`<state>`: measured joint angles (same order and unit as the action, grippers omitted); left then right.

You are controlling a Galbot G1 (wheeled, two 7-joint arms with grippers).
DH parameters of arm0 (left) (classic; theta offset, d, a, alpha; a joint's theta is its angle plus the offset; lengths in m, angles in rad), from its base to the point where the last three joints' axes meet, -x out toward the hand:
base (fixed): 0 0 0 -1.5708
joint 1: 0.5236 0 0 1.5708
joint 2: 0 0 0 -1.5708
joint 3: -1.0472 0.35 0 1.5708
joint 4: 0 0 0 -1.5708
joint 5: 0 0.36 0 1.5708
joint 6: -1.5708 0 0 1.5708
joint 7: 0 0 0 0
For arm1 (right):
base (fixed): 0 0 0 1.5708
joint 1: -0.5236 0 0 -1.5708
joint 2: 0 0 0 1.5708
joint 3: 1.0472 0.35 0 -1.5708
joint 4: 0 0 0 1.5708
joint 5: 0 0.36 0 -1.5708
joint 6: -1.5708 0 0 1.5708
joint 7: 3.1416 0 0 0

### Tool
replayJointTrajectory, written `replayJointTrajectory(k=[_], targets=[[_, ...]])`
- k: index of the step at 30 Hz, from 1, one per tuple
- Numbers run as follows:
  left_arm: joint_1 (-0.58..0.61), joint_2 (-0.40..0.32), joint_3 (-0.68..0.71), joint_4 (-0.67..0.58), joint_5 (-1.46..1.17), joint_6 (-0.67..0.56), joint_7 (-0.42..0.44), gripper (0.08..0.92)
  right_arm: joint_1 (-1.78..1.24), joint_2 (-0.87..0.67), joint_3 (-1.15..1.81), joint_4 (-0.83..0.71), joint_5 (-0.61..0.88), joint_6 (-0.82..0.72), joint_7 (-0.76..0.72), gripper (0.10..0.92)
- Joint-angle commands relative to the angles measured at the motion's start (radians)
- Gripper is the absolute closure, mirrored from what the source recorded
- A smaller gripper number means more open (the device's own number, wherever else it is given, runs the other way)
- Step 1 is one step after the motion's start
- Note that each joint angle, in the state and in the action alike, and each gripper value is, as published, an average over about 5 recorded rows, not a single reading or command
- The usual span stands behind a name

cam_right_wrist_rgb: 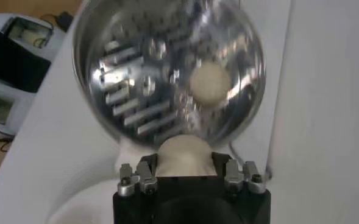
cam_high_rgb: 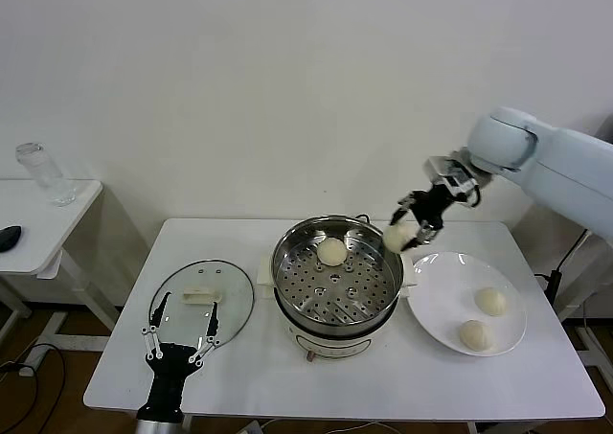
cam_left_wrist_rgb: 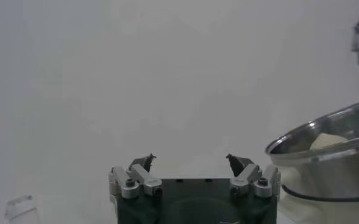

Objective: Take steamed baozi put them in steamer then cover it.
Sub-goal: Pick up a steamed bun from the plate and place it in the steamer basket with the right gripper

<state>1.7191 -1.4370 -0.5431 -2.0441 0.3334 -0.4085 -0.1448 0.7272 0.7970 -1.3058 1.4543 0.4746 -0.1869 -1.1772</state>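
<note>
The right gripper (cam_high_rgb: 406, 234) is hanging just over the right rim of the steamer (cam_high_rgb: 290, 262), its jaws pinching a baozi (cam_high_rgb: 395, 237). One bun (cam_high_rgb: 331, 251) is lying on the perforated floor inside, toward the back. Two more buns (cam_high_rgb: 491, 301) are sitting on the white plate (cam_high_rgb: 436, 290) to the right. The cover (cam_high_rgb: 230, 279) is lying flat on the bench (cam_high_rgb: 249, 367) at left, with the left gripper (cam_high_rgb: 182, 331) hovering over its near edge, jaws spread.
</note>
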Motion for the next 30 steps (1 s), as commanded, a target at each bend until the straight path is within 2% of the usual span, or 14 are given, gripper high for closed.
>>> replayJointTrajectory(k=[1, 12, 30], targets=[[-0.007, 0.001, -0.001, -0.002, -0.006, 0.001, 0.000, 0.177, 0.131, 0.229, -0.180, 0.071, 0.146, -0.111, 0.079, 0.380], [-0.013, -0.003, -0.008, 0.002, -0.015, -0.003, -0.004, 0.177, -0.041, 0.409, -0.185, -0.057, 0.111, -0.149, 0.221, 0.380], [-0.005, -0.001, -0.021, -0.003, -0.019, -0.007, -0.007, 0.177, -0.159, 0.432, -0.149, -0.086, 0.087, -0.161, 0.276, 0.373]])
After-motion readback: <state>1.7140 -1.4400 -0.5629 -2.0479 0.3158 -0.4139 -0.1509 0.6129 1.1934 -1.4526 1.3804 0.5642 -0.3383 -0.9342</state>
